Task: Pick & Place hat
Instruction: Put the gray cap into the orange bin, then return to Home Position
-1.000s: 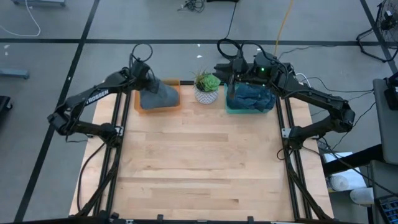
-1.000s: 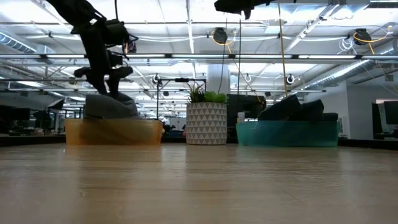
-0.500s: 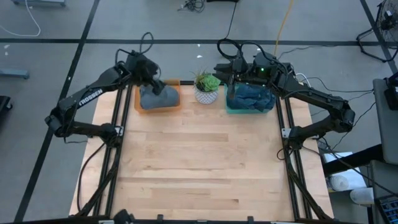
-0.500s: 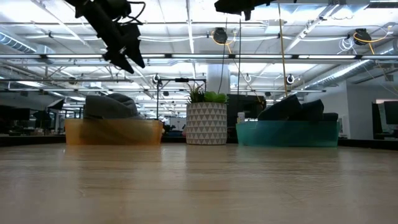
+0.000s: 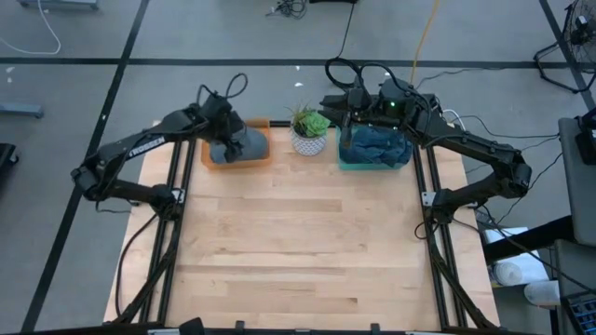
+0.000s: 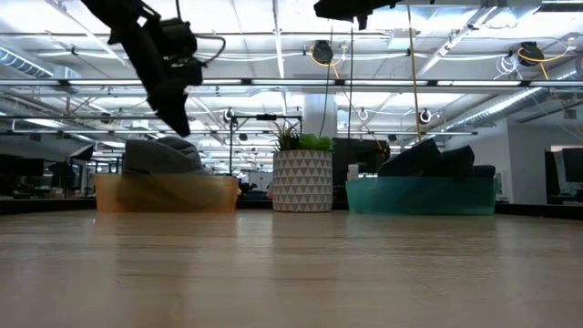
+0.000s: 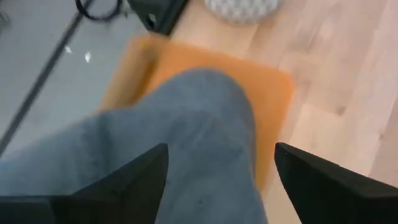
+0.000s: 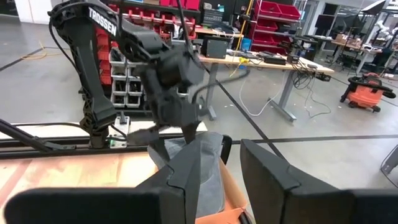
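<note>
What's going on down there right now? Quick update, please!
Left pincer open, above grey hat in orange bin. Right pincer parked over teal bin. Nothing blocking.

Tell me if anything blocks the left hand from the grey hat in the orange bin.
Nothing visible does. The left hand hangs open just above the grey hat, which sits on top in the orange bin. The potted plant stands clear, beside the bin.

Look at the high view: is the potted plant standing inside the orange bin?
No, the potted plant stands on the table between the orange bin and the teal bin.
</note>
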`<state>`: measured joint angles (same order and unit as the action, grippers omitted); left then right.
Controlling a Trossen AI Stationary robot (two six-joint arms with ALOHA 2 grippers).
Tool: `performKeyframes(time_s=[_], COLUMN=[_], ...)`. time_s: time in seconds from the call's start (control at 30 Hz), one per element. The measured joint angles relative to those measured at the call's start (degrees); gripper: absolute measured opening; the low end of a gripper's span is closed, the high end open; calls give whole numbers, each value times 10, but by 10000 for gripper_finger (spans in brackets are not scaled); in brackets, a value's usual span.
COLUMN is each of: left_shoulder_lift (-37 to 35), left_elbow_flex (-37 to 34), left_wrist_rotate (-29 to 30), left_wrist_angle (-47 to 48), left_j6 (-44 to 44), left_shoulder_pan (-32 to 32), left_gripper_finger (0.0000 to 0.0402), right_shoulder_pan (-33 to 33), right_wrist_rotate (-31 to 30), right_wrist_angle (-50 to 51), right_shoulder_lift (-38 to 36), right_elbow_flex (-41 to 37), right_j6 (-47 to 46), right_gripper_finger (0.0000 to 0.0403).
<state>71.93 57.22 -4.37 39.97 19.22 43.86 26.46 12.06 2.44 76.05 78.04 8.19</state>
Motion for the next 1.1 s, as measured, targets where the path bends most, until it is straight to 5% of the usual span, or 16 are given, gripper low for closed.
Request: performKeyframes(time_s=[0.33,0.6,0.9,1.1], left_shoulder_lift=[119,211,146,66], left_elbow_flex=[-23,-20,2,3], left_wrist_rotate=[129,139,120,100], left_wrist_angle=[-58,-46,-51,-55], left_j6=[-61,-116,-105,-122], left_shoulder_pan=[4,20,17,14], left_gripper_finger=[311,325,314,341], right_shoulder_pan=[-9,-22,-22,-22], right_wrist_rotate=[0,0,0,0], right_wrist_angle=[2,4,22,24], right_shoulder_lift=[0,0,0,0], right_elbow_flex=[0,0,0,0], right_j6=[0,0,12,19], right_gripper_finger=[102,102,102,102])
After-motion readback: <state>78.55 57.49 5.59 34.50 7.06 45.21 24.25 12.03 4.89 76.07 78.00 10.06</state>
